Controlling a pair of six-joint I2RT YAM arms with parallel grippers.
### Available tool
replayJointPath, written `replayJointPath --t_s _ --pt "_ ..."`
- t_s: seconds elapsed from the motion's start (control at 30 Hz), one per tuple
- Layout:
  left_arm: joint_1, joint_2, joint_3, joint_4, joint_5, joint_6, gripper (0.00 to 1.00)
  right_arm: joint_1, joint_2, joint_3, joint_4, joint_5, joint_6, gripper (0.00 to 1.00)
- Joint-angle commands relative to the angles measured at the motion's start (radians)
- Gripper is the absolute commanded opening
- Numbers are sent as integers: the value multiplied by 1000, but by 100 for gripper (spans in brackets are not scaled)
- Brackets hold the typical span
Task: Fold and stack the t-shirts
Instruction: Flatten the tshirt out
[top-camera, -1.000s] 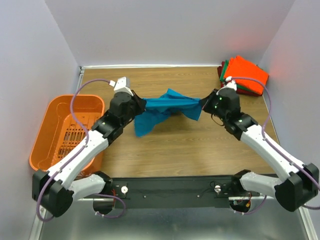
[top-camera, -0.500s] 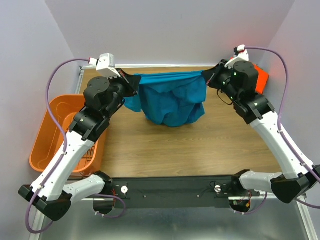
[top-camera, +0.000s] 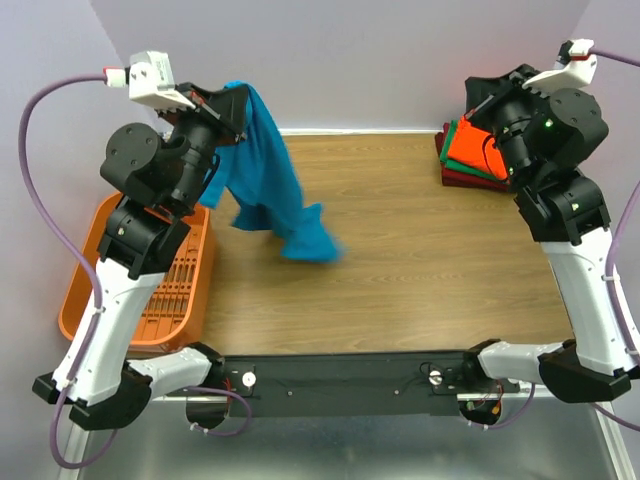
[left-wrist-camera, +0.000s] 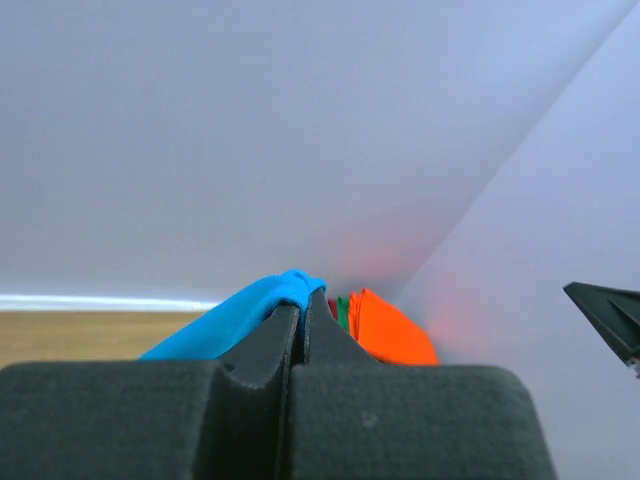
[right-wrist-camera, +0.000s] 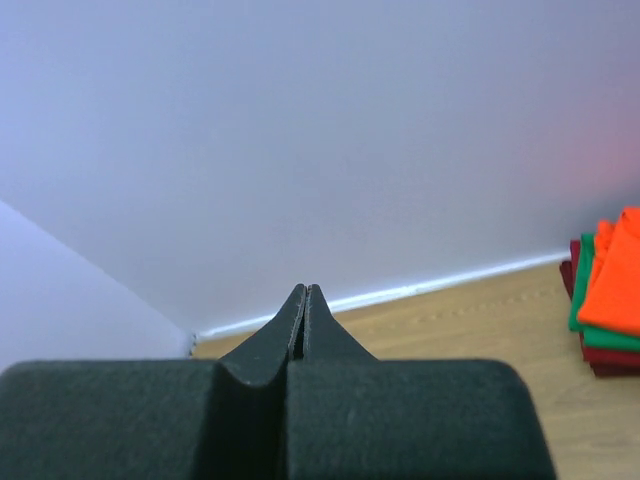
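My left gripper (top-camera: 232, 98) is raised high at the back left and shut on the teal-blue t-shirt (top-camera: 268, 190), which hangs from it down toward the table; a fold of the shirt (left-wrist-camera: 255, 305) drapes over the fingertips in the left wrist view. My right gripper (top-camera: 478, 92) is raised high at the back right, shut and empty, its jaws pressed together in the right wrist view (right-wrist-camera: 305, 292). A folded stack of orange, green and dark red t-shirts (top-camera: 478, 155) lies at the back right corner; it also shows in the right wrist view (right-wrist-camera: 607, 300).
An orange plastic slotted basket (top-camera: 165, 290) stands at the left edge of the wooden table (top-camera: 400, 270). Pale walls enclose the back and both sides. A black rail with the arm bases runs along the near edge.
The right gripper has let go of the teal-blue shirt and risen to the right. The left gripper has lifted higher and leftward, and the shirt now hangs from it alone.
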Motion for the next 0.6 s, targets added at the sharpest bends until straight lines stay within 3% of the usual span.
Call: replayJointPath --t_s 0.0,0.1,0.27,0.3,0.33,0.43,0.57 --pt "7 79 62 31 -30 45 0 0 51 -17 -27 24 -31 1" --pt "7 95 48 43 5 36 0 0 41 -127 -19 -81 24 1" --pt "7 58 -45 79 11 15 0 17 57 -553 142 -419 144 12" --pt "7 43 -71 79 13 10 0 32 62 -610 221 -436 164 17" --pt "7 35 -84 77 11 8 0 52 71 -711 257 -442 190 29" --pt "8 3 -123 74 -9 7 0 132 122 -821 402 -499 266 51" --pt "10 -34 -148 66 -27 5 0 173 218 -959 634 -614 394 64"
